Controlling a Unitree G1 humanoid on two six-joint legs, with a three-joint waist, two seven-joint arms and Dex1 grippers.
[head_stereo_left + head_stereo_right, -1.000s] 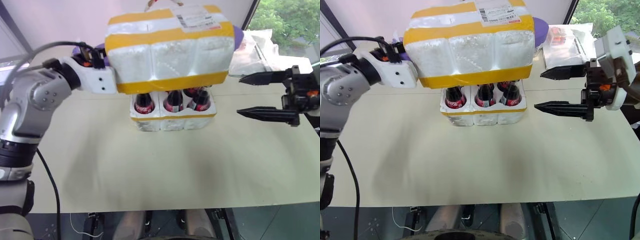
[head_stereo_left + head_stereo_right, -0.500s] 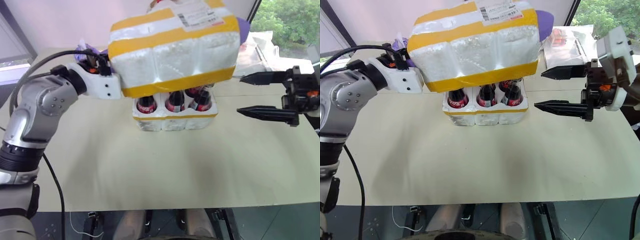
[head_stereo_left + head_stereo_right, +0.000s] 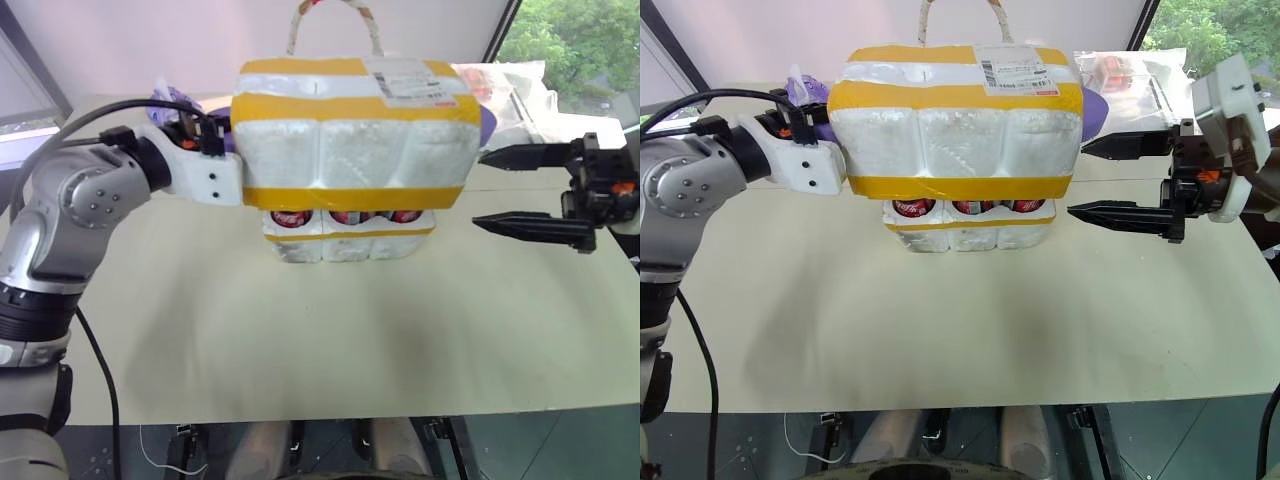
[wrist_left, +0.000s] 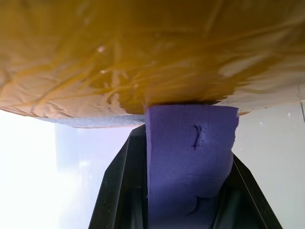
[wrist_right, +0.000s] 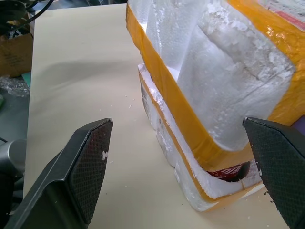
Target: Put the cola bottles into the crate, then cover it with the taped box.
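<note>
Cream tabletop [image 3: 300,340] carries the crate [image 3: 345,242] near its far middle, cola bottles [image 3: 968,207] seated in its wells with only their red labels peeking out. Directly over it hangs the taped box [image 3: 355,135], nearly level, its lower edge just above the crate's rim. The left gripper [image 4: 188,191] is pressed together on a purple tab [image 4: 190,143] at the box's end; the right gripper [image 3: 525,190] waits beside the box, jaws spread wide. Lowering well likely means keeping the box square over the rim and sinking straight, letting go only once seated.
</note>
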